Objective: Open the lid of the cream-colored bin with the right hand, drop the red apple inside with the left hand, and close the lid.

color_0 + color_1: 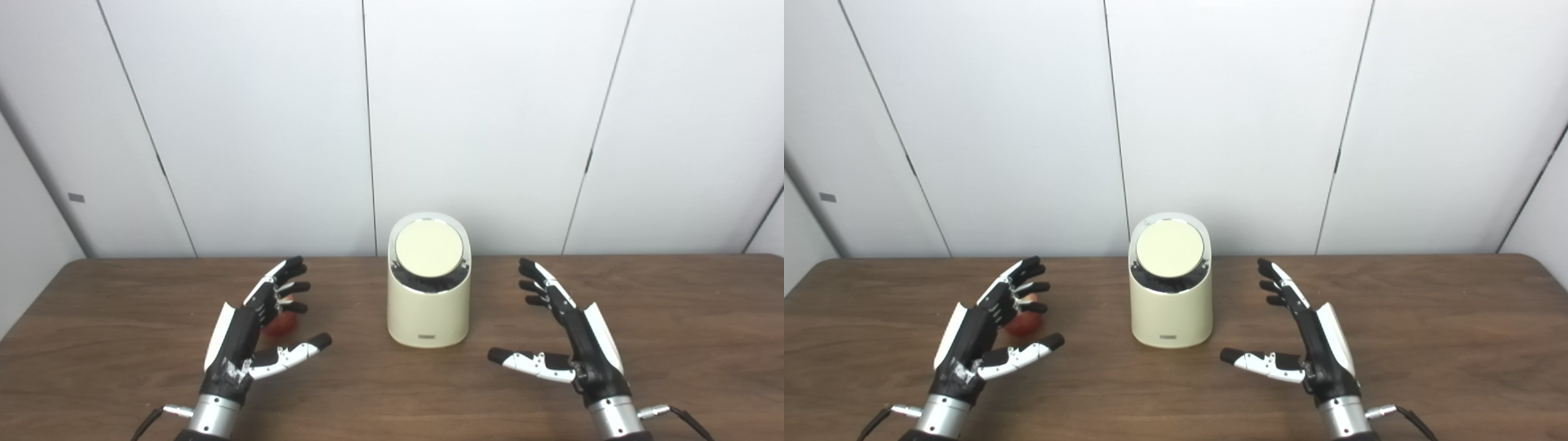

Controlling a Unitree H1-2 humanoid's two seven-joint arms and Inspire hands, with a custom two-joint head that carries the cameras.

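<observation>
Beside the closed bin (429, 306), both hands hover open

Bin (1171, 306): table (1427, 343) centre, lid (1170, 247) closed.
Apple (1024, 321): left of bin, partly hidden behind left hand (986, 334).
Right hand (1304, 343): open, right of bin.
Left hand: open.

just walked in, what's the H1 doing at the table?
Nothing is held yet. The cream-colored bin stands mid-table with its round lid closed. The right hand hovers open to the bin's right, not touching it. The left hand is open on the other side, above the red apple, which sits on the table partly hidden behind its fingers. Looks like the start: lid unopened, apple ungrasped.
</observation>
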